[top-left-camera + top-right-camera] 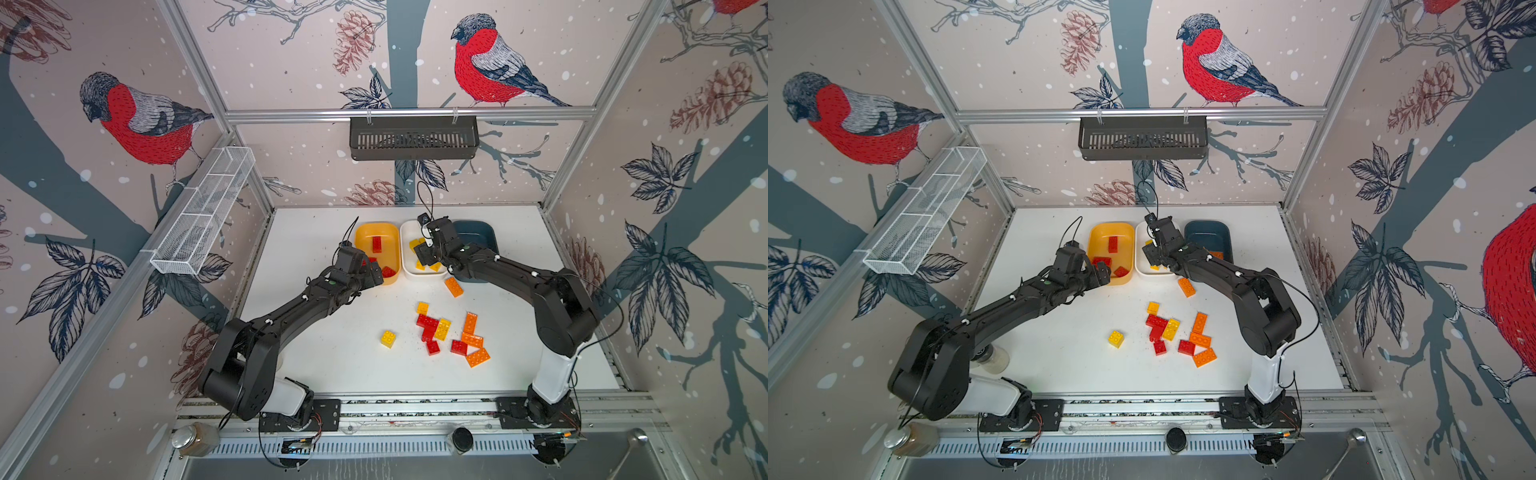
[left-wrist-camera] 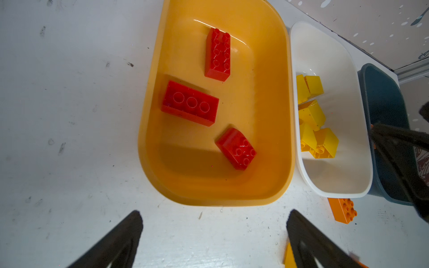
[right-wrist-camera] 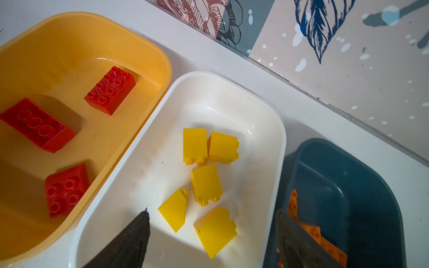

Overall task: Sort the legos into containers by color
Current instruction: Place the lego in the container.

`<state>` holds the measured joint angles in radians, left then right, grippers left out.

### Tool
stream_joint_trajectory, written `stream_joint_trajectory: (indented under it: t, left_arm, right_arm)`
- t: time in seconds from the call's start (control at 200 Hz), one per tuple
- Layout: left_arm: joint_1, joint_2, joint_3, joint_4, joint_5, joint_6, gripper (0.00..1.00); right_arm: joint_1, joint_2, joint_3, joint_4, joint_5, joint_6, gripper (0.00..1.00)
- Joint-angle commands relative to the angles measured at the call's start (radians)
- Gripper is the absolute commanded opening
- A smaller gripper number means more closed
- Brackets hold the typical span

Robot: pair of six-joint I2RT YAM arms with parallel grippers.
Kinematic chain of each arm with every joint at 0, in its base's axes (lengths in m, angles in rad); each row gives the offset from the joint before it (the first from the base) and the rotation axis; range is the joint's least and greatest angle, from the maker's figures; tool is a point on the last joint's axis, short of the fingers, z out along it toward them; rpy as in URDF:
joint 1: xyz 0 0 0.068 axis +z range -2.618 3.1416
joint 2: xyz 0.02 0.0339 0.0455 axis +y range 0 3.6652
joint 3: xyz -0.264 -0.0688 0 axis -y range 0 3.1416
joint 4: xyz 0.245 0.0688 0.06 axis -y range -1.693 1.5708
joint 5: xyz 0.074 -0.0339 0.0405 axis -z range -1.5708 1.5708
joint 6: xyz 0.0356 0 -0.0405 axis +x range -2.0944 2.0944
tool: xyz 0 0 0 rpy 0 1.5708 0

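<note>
Three containers stand side by side at the back of the table. The yellow-orange tray (image 1: pixel 365 237) holds three red legos (image 2: pixel 190 103), the white tray (image 3: pixel 220 99) several yellow legos (image 3: pixel 205 183), and the teal tray (image 3: pixel 371 185) orange legos (image 3: pixel 325 239). My left gripper (image 2: pixel 214 215) is open and empty over bare table at the yellow-orange tray's near edge. My right gripper (image 3: pixel 213 212) hangs open over the white tray; a yellow brick (image 3: pixel 216 232) lies loose below its jaws. Several loose legos (image 1: pixel 449 332) lie mid-table, with a yellow one (image 1: pixel 387 338) apart.
An orange brick (image 1: pixel 454 286) lies just in front of the white tray. A black slotted basket (image 1: pixel 413 137) hangs on the back rail and a white wire mesh rack (image 1: pixel 203 212) on the left wall. Both arms reach in from the front rail.
</note>
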<state>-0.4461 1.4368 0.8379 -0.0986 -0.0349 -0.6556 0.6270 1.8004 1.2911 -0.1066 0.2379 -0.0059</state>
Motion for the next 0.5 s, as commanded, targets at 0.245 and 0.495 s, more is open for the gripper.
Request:
stream_joint_trajectory:
  t: [0.245,0.495]
  left_arm:
    - [-0.021,0.045,0.022,0.072,0.099,0.021,0.97]
    - [-0.080,0.096,0.078,0.090,0.102,0.063,0.97]
  right_arm:
    - [-0.034,-0.387,-0.402,0.160,0.015,0.302,0.99]
    - [-0.133,-0.585,-0.631,0.089,-0.041,0.594,0.99]
